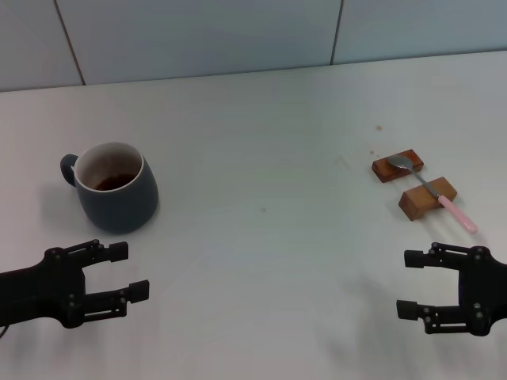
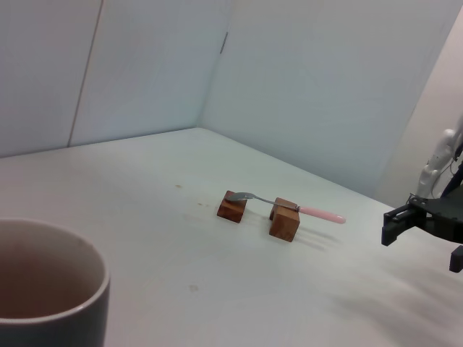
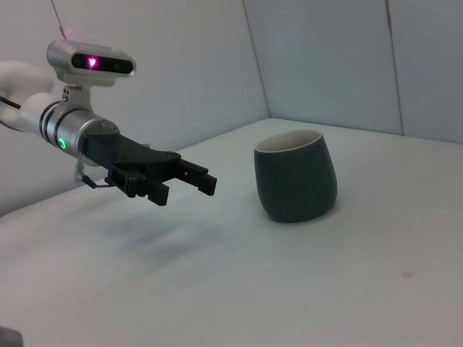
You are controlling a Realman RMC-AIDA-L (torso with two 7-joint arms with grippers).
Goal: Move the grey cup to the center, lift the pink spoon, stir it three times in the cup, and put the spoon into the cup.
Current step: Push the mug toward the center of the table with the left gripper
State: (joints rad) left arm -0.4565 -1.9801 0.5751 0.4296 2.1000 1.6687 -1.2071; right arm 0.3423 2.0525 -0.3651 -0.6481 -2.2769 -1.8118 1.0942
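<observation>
Left gripper (image 1: 127,273) hangs low at the near left, fingers spread, holding nothing; the mug sits just beyond it w/ a gap between. Right gripper (image 1: 412,283) mirrors it at the near right, fingers also apart and empty, the spoon's handle end just past it. Between the two arms the table (image 1: 261,158) is bare white, lots of free room across the middle and toward the back edge, where it meets a pale panelled wall (image 1: 198,32) w/ thin seams. A few small specks mark the surface near the blocks.

The grey cup (image 1: 115,190) stands upright on the left side, well apart from the spoon: rounded dark slate body, white inside, dark liquid low in it, loop handle pointing left and away. From the right wrist view it looks wider at the base than the rim.

The pink spoon (image 1: 432,194) lies far right, bridged across two brown wooden blocks (image 1: 412,180): metal bowl on the farther block, neck over the nearer one, pale pink handle sticking out past it toward the robot, off the table.
</observation>
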